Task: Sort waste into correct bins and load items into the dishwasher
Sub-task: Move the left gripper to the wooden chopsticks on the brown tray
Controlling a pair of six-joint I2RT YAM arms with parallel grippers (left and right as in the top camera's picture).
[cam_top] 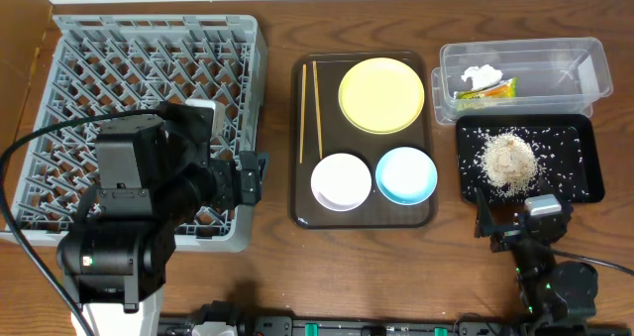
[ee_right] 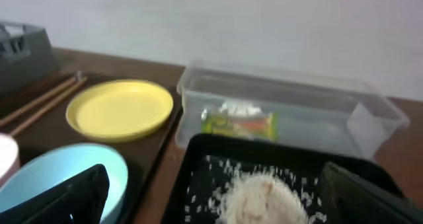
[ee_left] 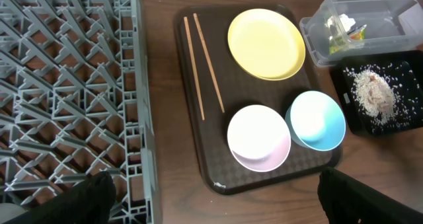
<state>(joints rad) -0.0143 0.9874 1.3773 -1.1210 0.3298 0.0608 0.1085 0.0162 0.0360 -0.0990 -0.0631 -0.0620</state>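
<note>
Overhead, we see the yellow plate (cam_top: 381,95), blue bowl (cam_top: 406,174), white bowl (cam_top: 341,181) and chopsticks (cam_top: 317,108) on the brown serving tray (cam_top: 332,143). The dish rack (cam_top: 149,49) on the counter is unloaded. The left hand (ee_left: 215,191) and right hand (ee_right: 215,194) gape wide, holding nothing. We judge the thin chopsticks could slip from a pinch or fall through the lattice.

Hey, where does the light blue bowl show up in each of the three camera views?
Overhead: light blue bowl sits right of centre, just right of the white bowl.
Left wrist: right of centre, again beside the white bowl.
Right wrist: bottom left, cut off by the frame edge.
Shared landmark: the yellow plate, just beyond the bowl in every view.
</note>
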